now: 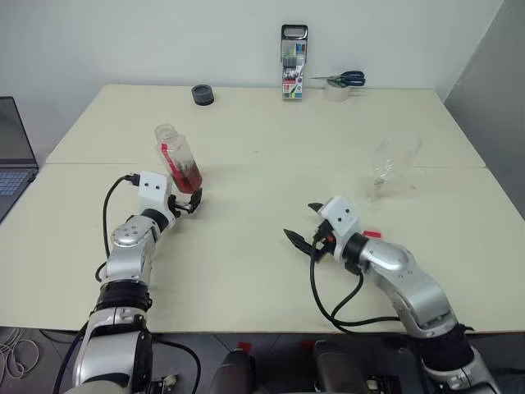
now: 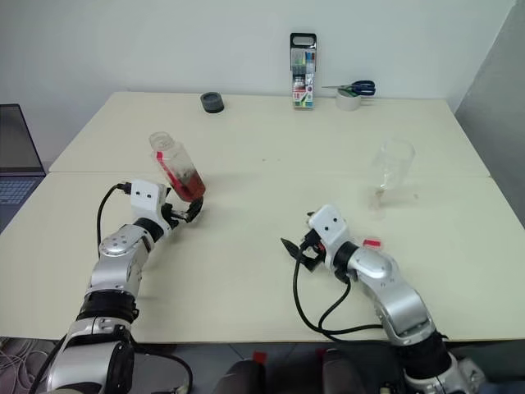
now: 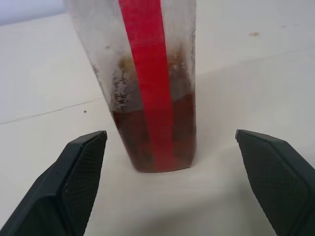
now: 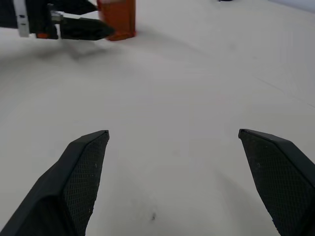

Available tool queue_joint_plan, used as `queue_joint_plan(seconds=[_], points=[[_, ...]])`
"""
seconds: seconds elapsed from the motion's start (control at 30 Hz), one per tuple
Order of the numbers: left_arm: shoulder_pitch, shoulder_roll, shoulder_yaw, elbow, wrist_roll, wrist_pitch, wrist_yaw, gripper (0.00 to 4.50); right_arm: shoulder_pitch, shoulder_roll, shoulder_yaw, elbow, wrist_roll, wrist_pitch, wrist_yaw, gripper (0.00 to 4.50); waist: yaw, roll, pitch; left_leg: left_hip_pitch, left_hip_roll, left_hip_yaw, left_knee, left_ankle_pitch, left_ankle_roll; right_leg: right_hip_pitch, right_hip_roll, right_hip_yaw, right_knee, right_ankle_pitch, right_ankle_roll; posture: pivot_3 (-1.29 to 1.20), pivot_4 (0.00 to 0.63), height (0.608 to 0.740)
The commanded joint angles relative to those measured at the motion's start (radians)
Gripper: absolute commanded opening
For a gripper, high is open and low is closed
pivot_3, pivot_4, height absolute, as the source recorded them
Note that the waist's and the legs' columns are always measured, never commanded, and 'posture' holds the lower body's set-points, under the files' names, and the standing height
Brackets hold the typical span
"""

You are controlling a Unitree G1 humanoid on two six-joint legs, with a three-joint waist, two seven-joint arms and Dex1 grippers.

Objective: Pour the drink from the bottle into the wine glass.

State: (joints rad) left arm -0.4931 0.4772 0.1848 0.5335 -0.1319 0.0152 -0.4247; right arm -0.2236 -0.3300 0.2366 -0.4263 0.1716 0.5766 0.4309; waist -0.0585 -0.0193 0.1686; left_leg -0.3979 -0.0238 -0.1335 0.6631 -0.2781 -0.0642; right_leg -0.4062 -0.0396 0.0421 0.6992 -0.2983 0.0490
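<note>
The bottle (image 1: 178, 160) is standing on the table (image 1: 271, 238) at the robot's left, cap off, with the drink (image 3: 152, 135) filling only its lower part. The left tool (image 1: 190, 203) is sitting just beside the bottle's base, fingers spread wide with the bottle between them and not touching either pad (image 3: 86, 169). The right tool (image 1: 305, 230) is hovering low over bare table, also fully open and holding nothing. The glass (image 1: 389, 168) is standing well apart to the right and appears empty.

Judgement: the step in hand is leaving the bottle standing and bringing the right tool to the glass. Draw the left tool clear of the flat sides, keeping the bottle upright; the neck is open, so any tilt risks spilling.
</note>
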Motion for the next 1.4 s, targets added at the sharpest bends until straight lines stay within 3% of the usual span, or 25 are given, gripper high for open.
queue_joint_plan(seconds=[0.03,0.2,0.4,0.63,0.97,1.07,1.4], points=[[0.065,0.022,-0.003,-0.141,-0.01,0.001,-0.035,4.48,0.059,0.004,-0.064,-0.109,0.013,-0.007,-0.035,4.5,0.001,0.0,0.0,0.0,0.0,0.0,0.0,0.0,0.0,0.0,0.0,0.0,0.0,0.0,0.0,0.0,0.15,0.74],[0.216,0.019,-0.089,-0.414,-0.088,0.116,-0.206,4.48,0.147,0.098,-0.244,-0.153,0.044,-0.01,-0.18,4.5,0.006,0.0,0.0,0.0,0.001,0.0,0.0,0.0,0.0,0.001,0.0,0.001,-0.001,0.0,0.0,0.0,0.15,0.74],[0.246,0.042,-0.19,-0.605,-0.171,0.211,-0.389,4.48,0.073,0.159,-0.357,-0.023,-0.004,-0.007,-0.323,4.5,0.008,0.0,0.0,0.002,0.001,0.002,-0.001,-0.001,0.002,0.002,0.002,0.001,0.0,0.0,0.0,0.0,0.15,0.74],[0.118,0.084,-0.221,-0.628,-0.268,0.329,-0.557,4.48,-0.053,0.15,-0.405,0.211,-0.006,-0.086,-0.344,4.5,0.0,0.002,0.0,0.003,0.002,0.007,-0.001,-0.001,0.002,0.002,0.003,0.002,0.0,0.0,0.0,0.0,0.15,0.74],[0.063,0.08,-0.232,-0.597,-0.258,0.316,-0.604,4.48,-0.232,0.132,-0.437,0.597,-0.015,-0.29,-0.342,4.5,-0.002,0.002,0.0,0.003,0.002,0.01,-0.001,-0.001,0.002,0.002,0.003,0.003,0.0,0.0,0.0,0.0,0.15,0.74],[0.058,0.077,-0.232,-0.58,-0.253,0.304,-0.608,4.5,-0.277,0.114,-0.433,0.693,-0.02,-0.358,-0.323,3.9,-0.002,0.002,0.0,0.003,0.002,0.01,-0.002,-0.001,0.002,0.002,0.003,0.003,0.0,0.0,0.0,0.0,0.15,0.74],[0.087,0.095,-0.189,-0.598,-0.262,0.314,-0.588,4.5,-0.293,0.099,-0.362,0.716,-0.052,-0.426,-0.252,0.4,-0.007,0.002,0.0,0.003,0.002,0.01,-0.001,-0.001,0.002,0.002,0.002,0.004,0.0,0.0,0.0,0.0,0.15,0.74]])
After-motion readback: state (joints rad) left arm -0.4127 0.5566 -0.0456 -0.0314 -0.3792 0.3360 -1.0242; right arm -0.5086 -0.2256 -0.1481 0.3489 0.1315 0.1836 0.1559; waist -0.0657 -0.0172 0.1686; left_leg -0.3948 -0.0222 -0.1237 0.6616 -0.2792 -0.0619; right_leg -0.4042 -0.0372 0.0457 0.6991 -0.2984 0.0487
